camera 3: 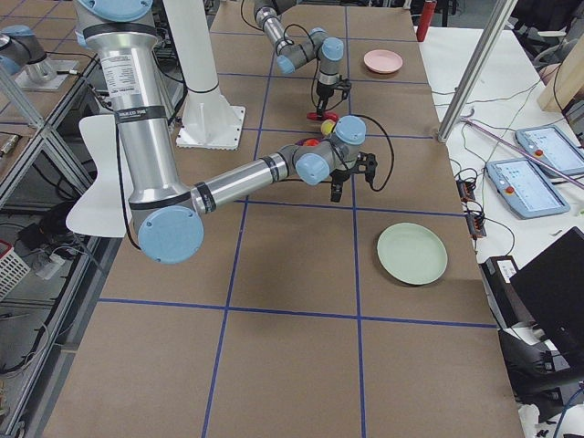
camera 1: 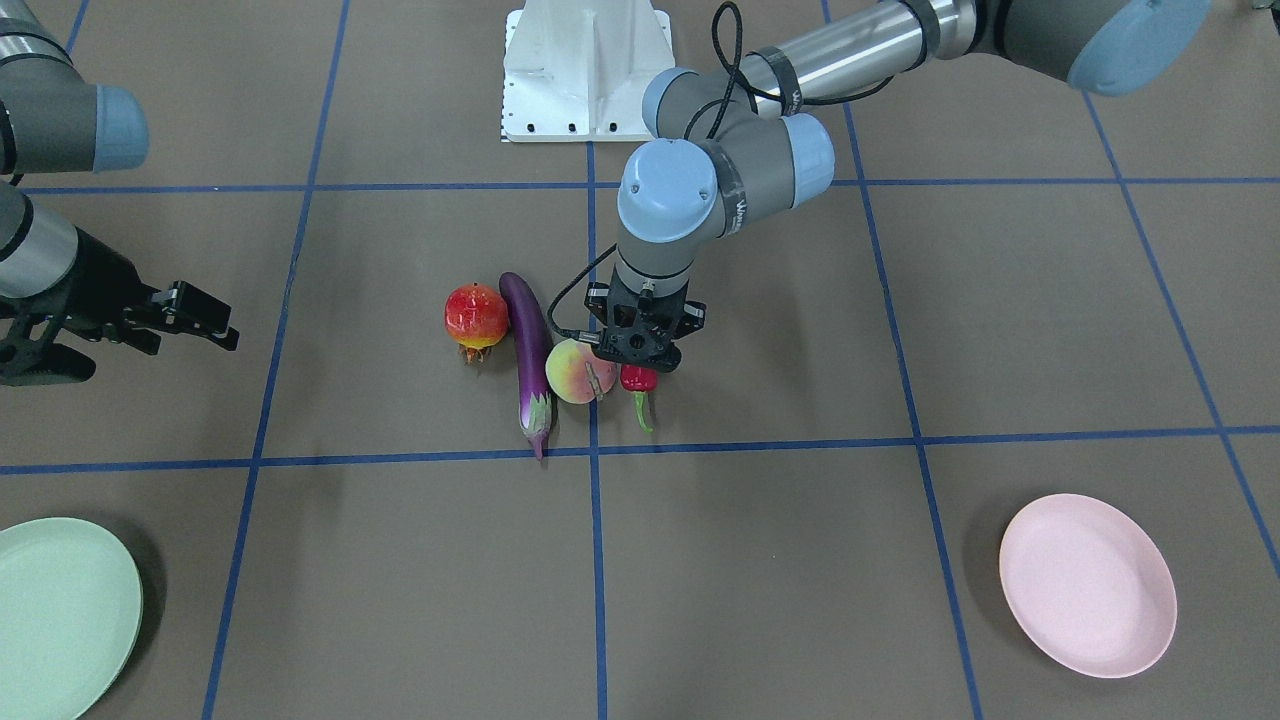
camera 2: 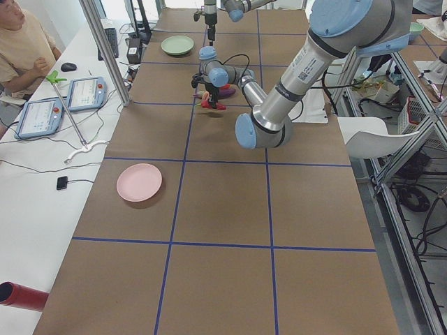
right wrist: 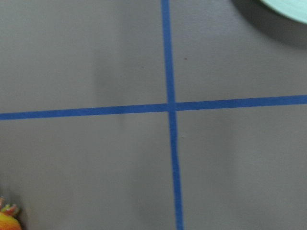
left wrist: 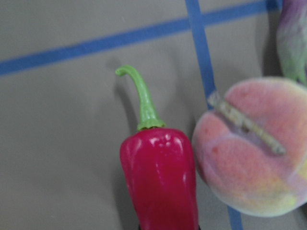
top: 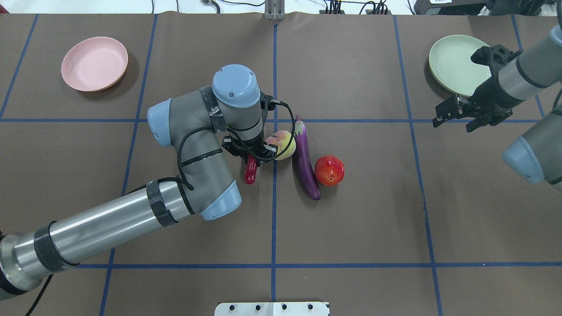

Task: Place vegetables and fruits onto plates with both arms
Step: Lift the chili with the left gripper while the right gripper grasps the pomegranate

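The red chili pepper [camera 1: 640, 383] lies beside the yellow-pink peach [camera 1: 578, 372], the purple eggplant [camera 1: 528, 360] and the pomegranate [camera 1: 476, 316], all in a row at the table's middle. My left gripper [camera 1: 640, 362] is down over the chili's thick end with its jaws closed on it; its fingertips are hidden. The left wrist view shows the chili [left wrist: 160, 182] touching the peach [left wrist: 259, 158]. My right gripper [top: 452, 120] is open and empty, hovering near the pale green plate [top: 456, 63]. The pale pink plate [top: 94, 63] sits far on my left.
The white robot base [camera 1: 585, 70] stands at the table's near edge. Blue tape lines cross the brown table cover. An operator sits at a side desk with tablets [camera 2: 87, 94] beyond the table's far edge. The right wrist view shows the green plate's rim [right wrist: 288, 7].
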Controlling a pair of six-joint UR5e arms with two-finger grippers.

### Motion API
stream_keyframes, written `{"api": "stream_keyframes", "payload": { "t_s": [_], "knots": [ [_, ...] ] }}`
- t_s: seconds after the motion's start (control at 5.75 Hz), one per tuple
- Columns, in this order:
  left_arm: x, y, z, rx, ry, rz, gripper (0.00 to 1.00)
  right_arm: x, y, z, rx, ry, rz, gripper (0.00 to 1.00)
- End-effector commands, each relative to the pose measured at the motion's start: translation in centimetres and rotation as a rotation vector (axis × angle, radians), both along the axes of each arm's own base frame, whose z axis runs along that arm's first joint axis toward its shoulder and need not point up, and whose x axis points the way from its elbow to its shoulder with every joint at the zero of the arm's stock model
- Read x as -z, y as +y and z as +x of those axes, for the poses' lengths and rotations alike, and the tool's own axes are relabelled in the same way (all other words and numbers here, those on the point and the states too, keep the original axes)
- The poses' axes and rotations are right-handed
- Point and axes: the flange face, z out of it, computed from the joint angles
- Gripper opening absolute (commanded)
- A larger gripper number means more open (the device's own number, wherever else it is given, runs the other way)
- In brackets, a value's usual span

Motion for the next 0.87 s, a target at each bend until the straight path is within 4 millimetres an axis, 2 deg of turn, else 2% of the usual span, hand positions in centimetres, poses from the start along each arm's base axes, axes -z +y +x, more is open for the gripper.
{"api": "stream_keyframes", "payload": {
  "t_s": [0.0,0.17,0.35,0.52,0.7],
  "knots": [
    [-1.7,-4.5,-6.4,0.068,0.013,-0.023,0.00,6.4,1.2,-7.4,-0.079,-0.011,-0.047,1.00],
    [-5.7,-5.2,-12.0,0.099,0.019,-0.038,0.00,9.0,2.5,-10.9,-0.135,-0.024,-0.132,1.00],
    [-9.8,-6.1,-16.9,0.078,-0.006,0.022,0.00,9.5,4.8,-14.4,-0.143,-0.003,-0.127,1.00],
    [-11.8,-6.6,-18.2,0.057,-0.028,0.046,0.00,10.1,8.0,-18.5,-0.153,0.018,-0.104,1.00],
    [-12.0,-6.8,-18.4,0.059,-0.031,0.046,0.00,11.2,9.2,-20.5,-0.169,0.008,-0.150,1.00]
  ]
}}
